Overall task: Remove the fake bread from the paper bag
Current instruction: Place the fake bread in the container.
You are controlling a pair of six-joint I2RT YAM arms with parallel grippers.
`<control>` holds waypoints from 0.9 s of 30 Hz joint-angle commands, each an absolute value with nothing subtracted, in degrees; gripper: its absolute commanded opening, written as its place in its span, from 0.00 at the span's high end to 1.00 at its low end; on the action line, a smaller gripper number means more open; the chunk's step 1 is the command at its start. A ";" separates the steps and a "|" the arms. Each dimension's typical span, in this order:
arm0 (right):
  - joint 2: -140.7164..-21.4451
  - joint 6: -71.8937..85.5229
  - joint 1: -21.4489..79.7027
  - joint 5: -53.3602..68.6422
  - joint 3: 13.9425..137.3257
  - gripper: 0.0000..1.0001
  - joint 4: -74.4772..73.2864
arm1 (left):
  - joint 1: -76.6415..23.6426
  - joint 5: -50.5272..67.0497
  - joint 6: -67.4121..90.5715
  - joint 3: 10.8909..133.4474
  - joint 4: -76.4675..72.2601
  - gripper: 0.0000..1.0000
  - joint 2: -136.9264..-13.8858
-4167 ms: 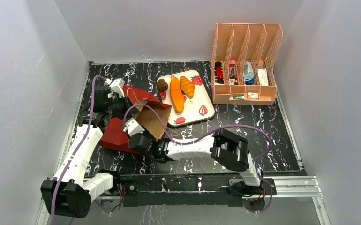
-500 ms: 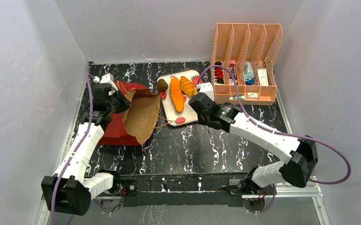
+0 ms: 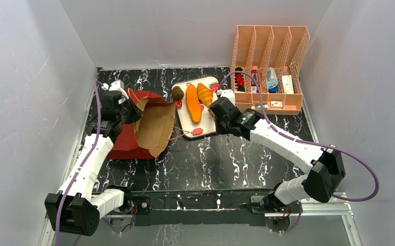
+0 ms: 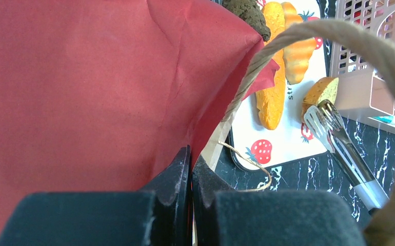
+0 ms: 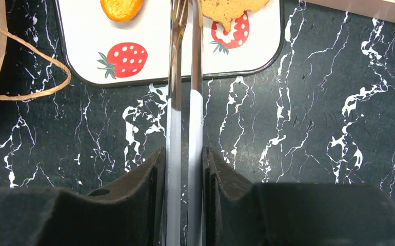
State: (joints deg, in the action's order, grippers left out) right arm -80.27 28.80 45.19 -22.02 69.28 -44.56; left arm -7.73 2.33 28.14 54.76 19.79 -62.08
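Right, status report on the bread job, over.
Left gripper shut on paper bag rim. Right gripper shut on tongs, tips at tan slice on tray. Baguette, croissant, roll there too. Twine handle beside tray.

The right gripper (image 5: pixel 183 160) is clamping the metal tongs (image 5: pixel 195 118), their tips lying just beside a tan bread slice (image 5: pixel 231 7) over the strawberry-print tray (image 5: pixel 149 25).

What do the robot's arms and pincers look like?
The left arm and right arm both have smooth white shells joined by chunky black joints. A thin purple cable runs loosely along each one. Each arm ends in a small two-fingered pincer. The left pincer and right pincer have matte, dark, blocky fingers. I can't make out any markings.
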 commanded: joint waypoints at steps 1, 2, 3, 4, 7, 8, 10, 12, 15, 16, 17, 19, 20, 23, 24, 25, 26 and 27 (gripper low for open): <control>-79.74 29.00 44.27 -21.05 69.15 0.73 -41.04 | -7.78 2.02 27.95 56.58 20.84 1.00 -60.05; -79.60 29.00 44.29 -21.00 69.05 0.72 -41.04 | -7.77 2.07 27.99 56.52 20.79 1.00 -60.03; -79.50 29.08 44.20 -20.93 68.91 0.72 -41.12 | -7.82 2.08 28.03 56.51 20.68 1.00 -60.07; -79.42 29.09 44.15 -20.80 68.78 0.72 -41.13 | -7.82 2.18 28.04 56.51 20.57 1.00 -60.08; -79.01 29.34 44.04 -20.58 68.35 0.70 -41.18 | -7.77 2.26 27.95 56.64 20.63 1.00 -60.27; -78.77 29.42 44.02 -20.59 68.30 0.70 -41.14 | -7.82 2.28 27.87 56.73 20.72 1.00 -60.37; -78.22 29.61 43.97 -20.57 68.16 0.70 -41.10 | -7.82 2.43 27.65 56.78 21.03 1.00 -60.51; -77.61 29.71 44.00 -20.67 68.12 0.70 -40.96 | -7.78 2.63 27.45 56.78 21.22 1.00 -60.39; -77.24 29.71 43.95 -20.65 68.28 0.70 -41.15 | -7.82 2.89 27.12 56.84 21.55 1.00 -60.39; -77.07 29.71 43.88 -20.65 68.41 0.70 -41.18 | -7.82 2.98 27.03 56.86 21.61 1.00 -60.34; -76.83 29.71 43.94 -20.68 68.58 0.70 -41.24 | -7.82 2.99 26.92 56.86 21.74 1.00 -60.25; -76.21 29.59 43.97 -20.83 69.23 0.70 -41.22 | -7.82 2.99 26.69 56.86 21.94 1.00 -60.00; -75.87 29.42 43.97 -20.83 69.73 0.70 -41.34 | -7.82 2.99 26.52 56.88 22.03 1.00 -59.92; -75.19 28.90 44.02 -20.78 72.32 0.70 -42.04 | -7.83 3.32 26.16 56.66 22.24 1.00 -59.56; -74.97 28.77 43.94 -20.48 73.15 0.70 -42.21 | -7.74 3.57 26.04 56.42 22.13 1.00 -59.39; -74.73 28.48 43.98 -20.17 73.92 0.71 -42.29 | -7.79 3.91 25.90 56.28 22.00 1.00 -59.25; -74.62 28.09 44.03 -19.53 74.74 0.71 -42.32 | -7.82 4.32 25.74 56.03 21.83 1.00 -59.06; -74.44 27.82 44.03 -18.74 75.55 0.71 -42.40 | -7.81 4.98 25.49 55.81 21.66 1.00 -58.88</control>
State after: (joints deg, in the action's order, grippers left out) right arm -78.04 28.75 44.16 -19.44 69.63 -45.21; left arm -7.73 2.79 26.70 54.76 21.47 -61.28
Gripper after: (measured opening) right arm 0.304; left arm 0.008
